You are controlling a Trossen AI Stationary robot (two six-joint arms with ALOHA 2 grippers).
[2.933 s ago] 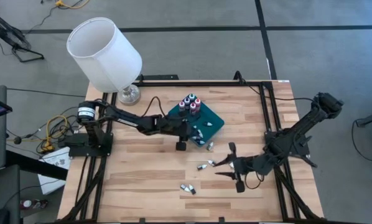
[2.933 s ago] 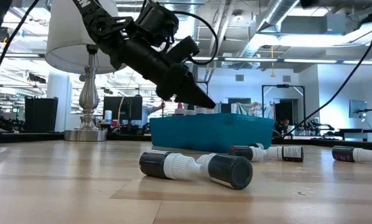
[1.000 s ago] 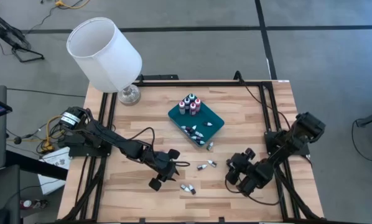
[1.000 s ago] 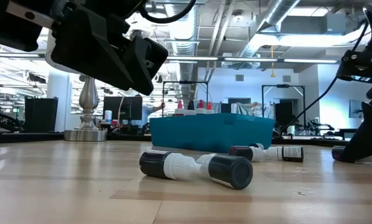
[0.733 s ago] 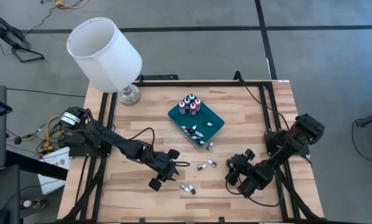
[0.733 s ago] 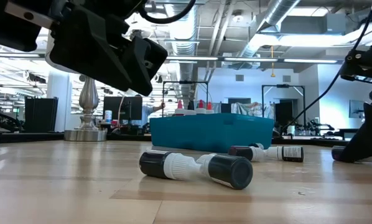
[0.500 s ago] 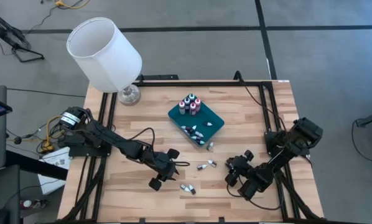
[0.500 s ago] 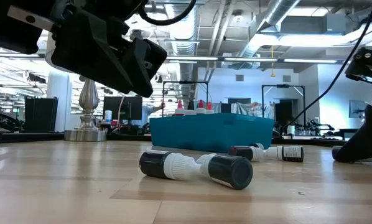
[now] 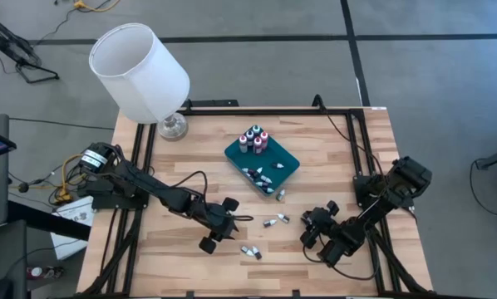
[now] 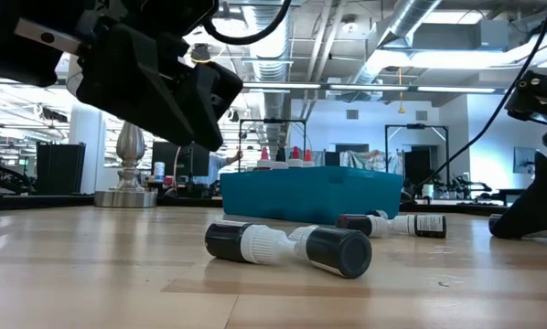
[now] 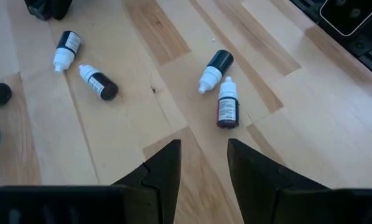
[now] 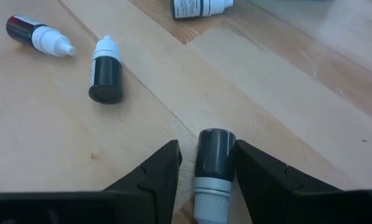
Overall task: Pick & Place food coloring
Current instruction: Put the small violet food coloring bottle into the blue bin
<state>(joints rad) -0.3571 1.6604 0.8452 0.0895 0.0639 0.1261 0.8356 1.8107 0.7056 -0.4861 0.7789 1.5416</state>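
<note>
Right gripper point(image 12: 201, 168): jaws part open around one dark food-coloring bottle point(image 12: 213, 155), which lies between the two fingers point(image 12: 155, 171) with its white cap toward the camera; in the high view this gripper point(image 9: 315, 228) sits low over the wood in the lower right of the frame.
Left gripper point(image 11: 203, 165): jaws apart, nothing between them (bare wood shows in the gap); in the high view it point(image 9: 223, 223) sits lower centre, left of the loose bottles.
Pair ahead of left gripper: two bottles point(image 11: 222, 93) lying on their sides near each other, one dark-bodied, one reddish; the same pair point(image 10: 287, 245) lies nearest the camera in the low view.
Second loose pair: two bottles point(image 11: 83, 65) lying flat toward the upper left of the left wrist view, apart from the first pair.
Bottles near right gripper: two lying bottles point(image 12: 105, 74) at upper left of the right wrist view, a third point(image 12: 201, 7) at the top edge.
Teal tray point(image 9: 286, 162): centre of the wooden table point(image 9: 348, 149); a cluster of upright bottles point(image 9: 253, 139) at its upper-left end, several lying bottles point(image 9: 261, 176) at its lower end.
Edge bottle: one bottle point(image 9: 279, 194) on the wood just beside the tray's lower corner.
Lamp point(image 9: 139, 71): white shade, upper left, base on the table corner.
</note>
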